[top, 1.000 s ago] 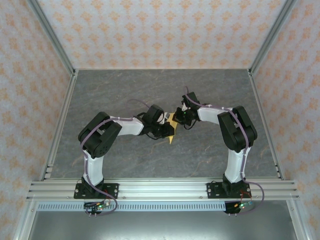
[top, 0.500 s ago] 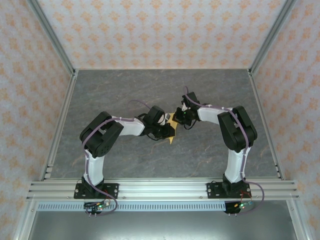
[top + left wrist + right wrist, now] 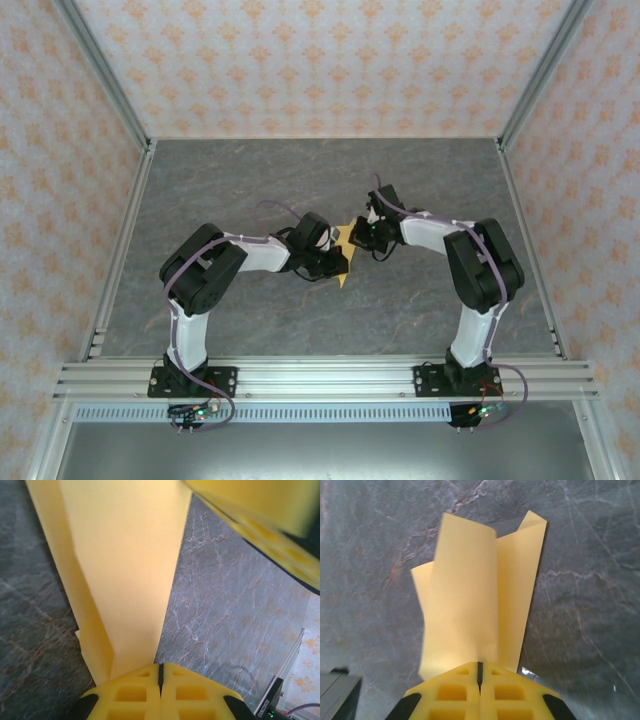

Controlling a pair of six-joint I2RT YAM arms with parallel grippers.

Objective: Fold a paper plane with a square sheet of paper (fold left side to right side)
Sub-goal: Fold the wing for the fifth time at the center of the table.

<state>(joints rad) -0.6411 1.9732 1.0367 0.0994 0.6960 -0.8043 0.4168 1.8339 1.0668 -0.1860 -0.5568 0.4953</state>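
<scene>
The square sheet of paper (image 3: 343, 268) is yellow-orange and creased into a narrow, pointed, plane-like shape at the table's middle. My left gripper (image 3: 338, 261) comes in from the left and is shut on its near end. In the left wrist view the folded layers (image 3: 125, 570) rise straight out of the closed left gripper (image 3: 161, 672). My right gripper (image 3: 363, 238) reaches in from the right and is shut on the paper's far end. In the right wrist view two overlapping flaps (image 3: 480, 595) stand out from the right gripper (image 3: 480, 671). The right gripper's yellow fingers (image 3: 260, 520) show blurred at the upper right of the left wrist view.
The grey marbled tabletop (image 3: 250, 180) is bare around the arms. Aluminium frame rails (image 3: 320, 375) run along the near edge, and patterned walls close the back and sides. A dark part of the left arm (image 3: 337, 695) sits at the lower left of the right wrist view.
The left jaws have closed tighter on the paper. The right arm's elbow has shifted slightly to the right; the paper stays between both grippers.
</scene>
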